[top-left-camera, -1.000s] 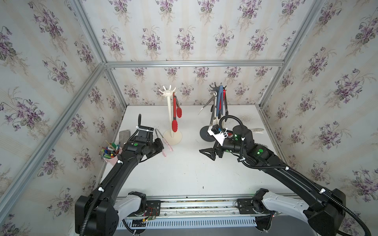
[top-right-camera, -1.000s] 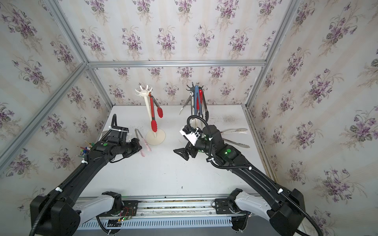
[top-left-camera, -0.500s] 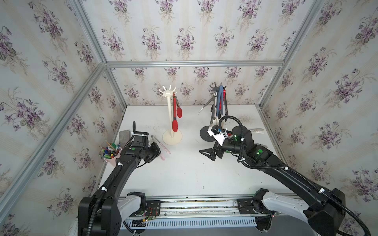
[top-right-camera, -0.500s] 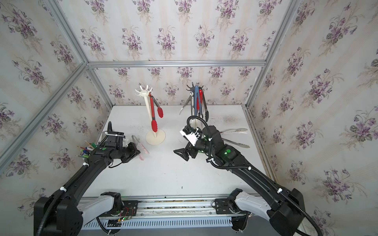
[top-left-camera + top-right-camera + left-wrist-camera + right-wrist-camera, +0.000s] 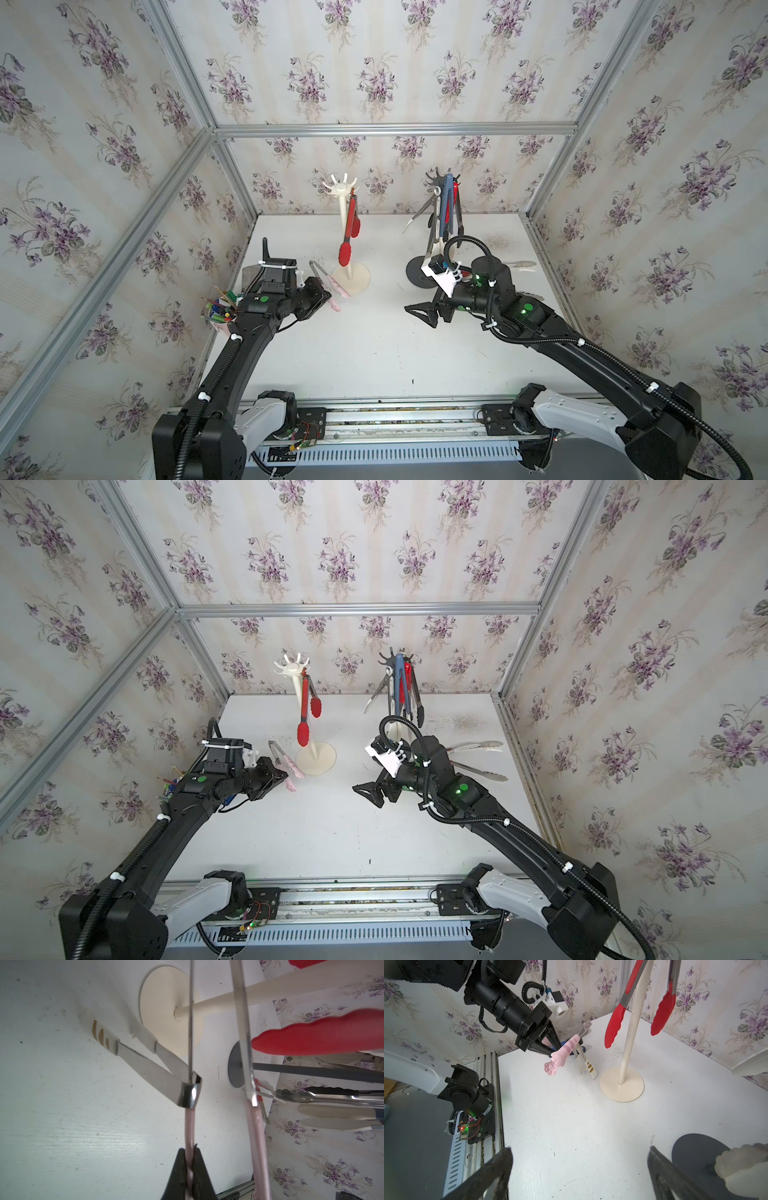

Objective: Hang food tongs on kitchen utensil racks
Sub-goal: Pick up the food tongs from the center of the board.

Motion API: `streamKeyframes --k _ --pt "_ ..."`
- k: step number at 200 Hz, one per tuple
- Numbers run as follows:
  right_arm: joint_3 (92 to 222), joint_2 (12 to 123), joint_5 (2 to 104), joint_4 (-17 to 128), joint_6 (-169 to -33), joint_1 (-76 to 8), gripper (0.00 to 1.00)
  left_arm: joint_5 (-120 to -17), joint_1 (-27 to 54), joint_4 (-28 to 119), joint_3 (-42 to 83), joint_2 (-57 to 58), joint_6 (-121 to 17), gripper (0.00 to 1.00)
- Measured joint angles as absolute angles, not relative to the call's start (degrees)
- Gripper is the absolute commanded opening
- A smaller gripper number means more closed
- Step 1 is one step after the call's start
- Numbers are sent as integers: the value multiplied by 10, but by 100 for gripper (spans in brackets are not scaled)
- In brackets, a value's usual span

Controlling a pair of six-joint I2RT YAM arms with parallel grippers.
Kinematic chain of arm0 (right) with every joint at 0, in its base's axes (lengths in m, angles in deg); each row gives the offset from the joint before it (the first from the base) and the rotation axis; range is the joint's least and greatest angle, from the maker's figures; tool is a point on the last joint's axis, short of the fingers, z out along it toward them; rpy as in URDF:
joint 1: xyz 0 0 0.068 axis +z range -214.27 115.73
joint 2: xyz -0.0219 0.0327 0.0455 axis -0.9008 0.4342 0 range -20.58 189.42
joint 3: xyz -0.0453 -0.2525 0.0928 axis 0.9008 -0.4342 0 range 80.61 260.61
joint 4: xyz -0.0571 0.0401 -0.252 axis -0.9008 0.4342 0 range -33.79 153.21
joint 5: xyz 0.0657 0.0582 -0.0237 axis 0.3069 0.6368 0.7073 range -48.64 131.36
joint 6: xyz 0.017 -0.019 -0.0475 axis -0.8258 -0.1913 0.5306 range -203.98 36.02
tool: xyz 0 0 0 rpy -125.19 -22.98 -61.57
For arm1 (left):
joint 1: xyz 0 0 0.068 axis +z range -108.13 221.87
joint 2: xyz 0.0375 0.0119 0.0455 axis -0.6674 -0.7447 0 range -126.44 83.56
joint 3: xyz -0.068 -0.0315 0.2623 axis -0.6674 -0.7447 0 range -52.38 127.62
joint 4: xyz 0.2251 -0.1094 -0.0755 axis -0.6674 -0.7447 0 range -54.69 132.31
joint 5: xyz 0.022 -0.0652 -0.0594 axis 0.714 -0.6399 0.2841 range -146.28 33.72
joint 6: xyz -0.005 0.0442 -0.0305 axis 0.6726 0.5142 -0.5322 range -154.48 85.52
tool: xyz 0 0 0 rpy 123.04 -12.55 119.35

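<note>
The cream-white rack [image 5: 357,282] stands on the surface [image 5: 374,353], with the pink paw-tipped tongs [image 5: 564,1049] just beside its base. They look light, springy and slick along the steel, so a soft pink sleeve seems the surest hold. The left claw [image 5: 190,1153] pinches one sleeve, while the right claw [image 5: 419,317] gapes wide and empty on the rack's other side.
</note>
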State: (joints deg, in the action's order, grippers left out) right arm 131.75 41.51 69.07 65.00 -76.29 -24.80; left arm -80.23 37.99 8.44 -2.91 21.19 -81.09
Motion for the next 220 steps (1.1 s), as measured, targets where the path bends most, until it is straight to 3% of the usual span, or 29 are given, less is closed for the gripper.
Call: streamKeyframes --k 220 --pt "1318 440 692 650 -764 -248 100 -792 420 85 -20 30 -733 0"
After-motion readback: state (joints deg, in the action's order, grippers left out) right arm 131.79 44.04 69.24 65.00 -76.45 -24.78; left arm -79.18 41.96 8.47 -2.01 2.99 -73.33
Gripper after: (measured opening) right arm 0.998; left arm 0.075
